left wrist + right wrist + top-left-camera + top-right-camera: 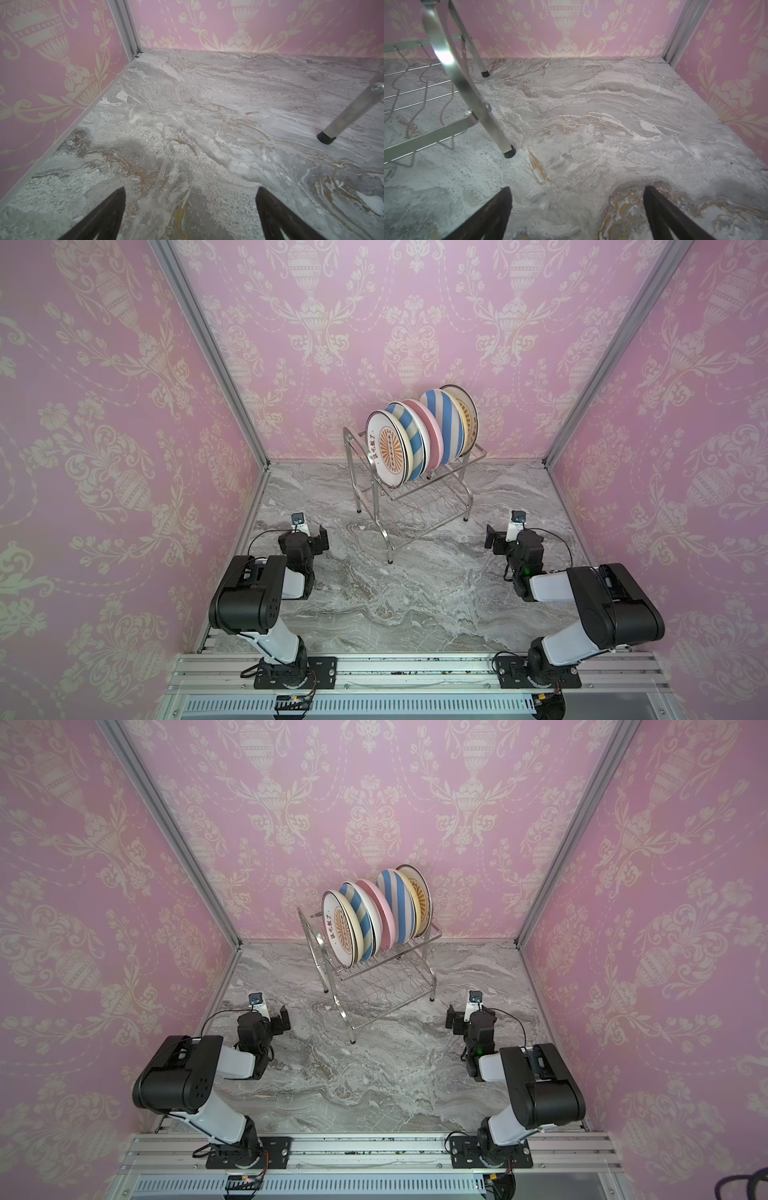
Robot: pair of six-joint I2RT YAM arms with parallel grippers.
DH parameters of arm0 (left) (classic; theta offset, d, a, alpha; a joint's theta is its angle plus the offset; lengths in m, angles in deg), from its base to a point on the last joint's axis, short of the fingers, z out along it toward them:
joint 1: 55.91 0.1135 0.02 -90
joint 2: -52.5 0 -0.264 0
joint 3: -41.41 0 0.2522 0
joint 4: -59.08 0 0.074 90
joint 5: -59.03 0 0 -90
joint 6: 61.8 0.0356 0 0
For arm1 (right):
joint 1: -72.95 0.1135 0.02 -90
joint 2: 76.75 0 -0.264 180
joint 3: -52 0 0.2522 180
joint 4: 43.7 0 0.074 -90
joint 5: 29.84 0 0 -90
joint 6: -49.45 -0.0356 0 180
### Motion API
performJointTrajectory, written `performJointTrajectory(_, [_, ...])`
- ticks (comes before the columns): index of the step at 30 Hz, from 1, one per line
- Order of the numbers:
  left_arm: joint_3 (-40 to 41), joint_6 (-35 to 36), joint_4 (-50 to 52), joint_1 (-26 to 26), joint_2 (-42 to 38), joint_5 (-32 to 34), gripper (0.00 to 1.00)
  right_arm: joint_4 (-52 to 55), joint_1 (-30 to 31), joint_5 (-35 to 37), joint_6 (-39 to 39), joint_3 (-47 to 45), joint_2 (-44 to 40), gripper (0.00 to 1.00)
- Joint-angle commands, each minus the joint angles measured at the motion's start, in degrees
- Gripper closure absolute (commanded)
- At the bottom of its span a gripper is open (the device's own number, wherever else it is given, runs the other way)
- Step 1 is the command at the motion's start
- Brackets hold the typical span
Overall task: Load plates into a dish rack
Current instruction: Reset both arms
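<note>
On the upper shelf of the rack (382,531), toward the far end of the counter (415,605), the plates (428,431) stand on edge in a tight row. Each leans in its slot, so the wires likely keep it from rolling or tipping flat. Both top views show a sunburst plate at each end, with two blue-striped ones and a pink one between. Others are partly hidden behind them, so the count cannot be read. The lower shelf holds nothing and no plate lies on the counter, which suggests the loading is done. The rack sits at an angle to the walls, probably so that either arm can reach the slots.

The left arm (249,597) and right arm (615,614) sit folded low above their bases, elbows raised and forearms reaching forward. The left gripper (321,537) and right gripper (494,539) flank the rack and are well apart from it. It reads as a parked pose that leaves the plates undisturbed.

From the left wrist, the gripper's fingers (110,214) stand wide apart over bare marble with nothing between them. One rubber-tipped rack leg is planted ahead.

From the right wrist, the fingers (496,214) are likewise spread and empty, low over the counter. They look past two rack legs and the wavy wire of the lower shelf, near it but not touching.
</note>
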Motion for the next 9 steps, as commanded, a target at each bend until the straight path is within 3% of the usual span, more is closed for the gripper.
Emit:
performJointTrajectory(1, [-0.68, 1.71, -0.71, 0.13, -0.11, -1.15, 0.01, -0.31, -0.57, -3.42, 1.12, 1.32, 0.18, 0.00])
performJointTrajectory(9, [-0.67, 1.70, -0.83, 0.12, -0.07, -1.21, 0.01, -0.41, -0.54, -3.32, 1.13, 1.23, 0.24, 0.00])
